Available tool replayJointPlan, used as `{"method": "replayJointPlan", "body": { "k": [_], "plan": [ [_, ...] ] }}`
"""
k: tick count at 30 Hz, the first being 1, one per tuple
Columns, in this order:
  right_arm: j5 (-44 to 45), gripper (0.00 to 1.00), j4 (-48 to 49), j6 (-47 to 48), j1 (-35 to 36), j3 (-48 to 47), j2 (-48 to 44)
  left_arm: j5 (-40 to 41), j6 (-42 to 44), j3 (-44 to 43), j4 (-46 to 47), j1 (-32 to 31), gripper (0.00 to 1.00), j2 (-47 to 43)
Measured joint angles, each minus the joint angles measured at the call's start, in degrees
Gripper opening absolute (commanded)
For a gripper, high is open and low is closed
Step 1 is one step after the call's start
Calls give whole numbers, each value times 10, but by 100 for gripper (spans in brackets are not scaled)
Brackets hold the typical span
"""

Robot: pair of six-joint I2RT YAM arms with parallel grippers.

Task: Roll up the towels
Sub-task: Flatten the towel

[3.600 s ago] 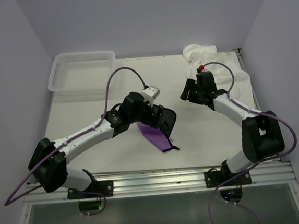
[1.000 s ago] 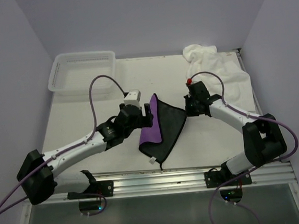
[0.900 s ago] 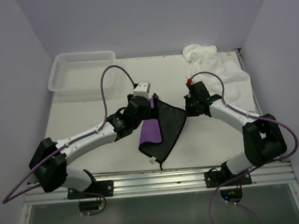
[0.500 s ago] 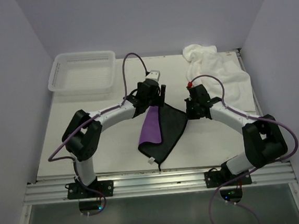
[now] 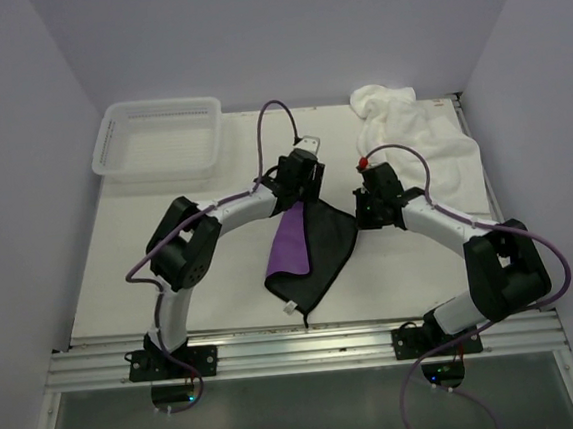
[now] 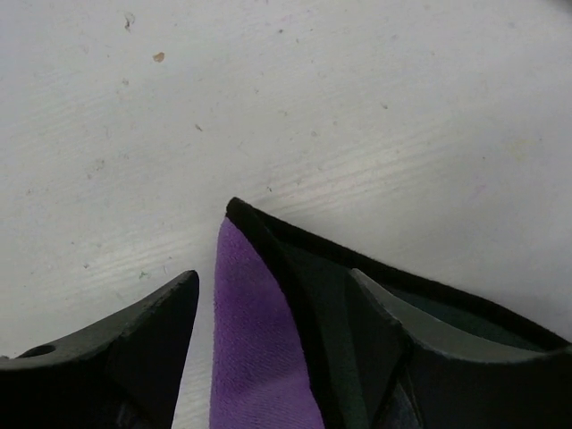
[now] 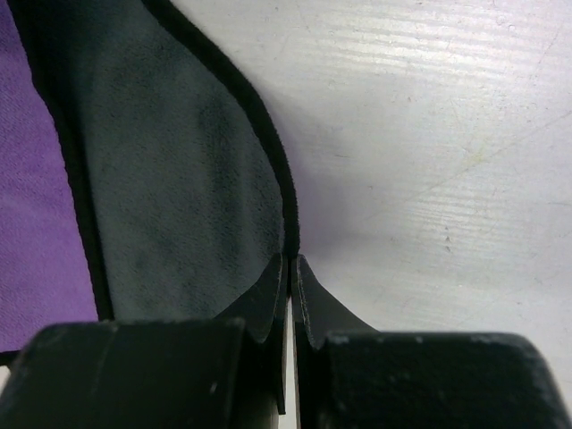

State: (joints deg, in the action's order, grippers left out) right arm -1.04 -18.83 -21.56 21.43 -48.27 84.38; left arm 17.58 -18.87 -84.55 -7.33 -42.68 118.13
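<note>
The purple towel [image 5: 291,242] lies mid-table, partly folded, its dark grey underside [image 5: 327,243] turned up on the right. My left gripper [image 5: 300,187] is at its far corner. In the left wrist view the gripper [image 6: 273,275] is open, with the black-trimmed corner [image 6: 259,295] between the fingers and a gap beside the left finger [image 6: 134,349]. My right gripper [image 5: 363,212] is at the towel's right edge. In the right wrist view it [image 7: 288,261] is shut on the black trim [image 7: 268,152]. The white towel [image 5: 422,134] is heaped at the back right.
A white mesh basket [image 5: 155,138] stands at the back left corner. The left arm's purple cable [image 5: 270,116] arches above the table centre. A metal rail [image 5: 308,345] runs along the near edge, and walls close in both sides.
My left arm has swung from the towel's left side up to its far corner, and its jaws have narrowed a little. The right gripper has come to the towel's right edge and shut on it.
</note>
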Motion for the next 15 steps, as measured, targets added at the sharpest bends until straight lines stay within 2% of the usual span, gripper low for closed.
{"method": "replayJointPlan", "body": {
  "k": [5,6,11,12,14,15],
  "plan": [
    [0,0,2,0,0,5,0,11,9,-15,-14,9,58,29],
    [0,0,3,0,0,8,0,12,10,-17,-15,11,52,34],
    [-1,0,5,2,0,13,0,22,20,-20,-17,15,39,39],
    [-1,0,5,2,0,13,0,24,24,-20,-17,15,33,39],
    [-2,0,5,2,0,14,0,30,31,-20,-17,15,31,39],
    [-3,0,5,2,0,14,0,33,35,-20,-17,15,23,38]
  ]
}}
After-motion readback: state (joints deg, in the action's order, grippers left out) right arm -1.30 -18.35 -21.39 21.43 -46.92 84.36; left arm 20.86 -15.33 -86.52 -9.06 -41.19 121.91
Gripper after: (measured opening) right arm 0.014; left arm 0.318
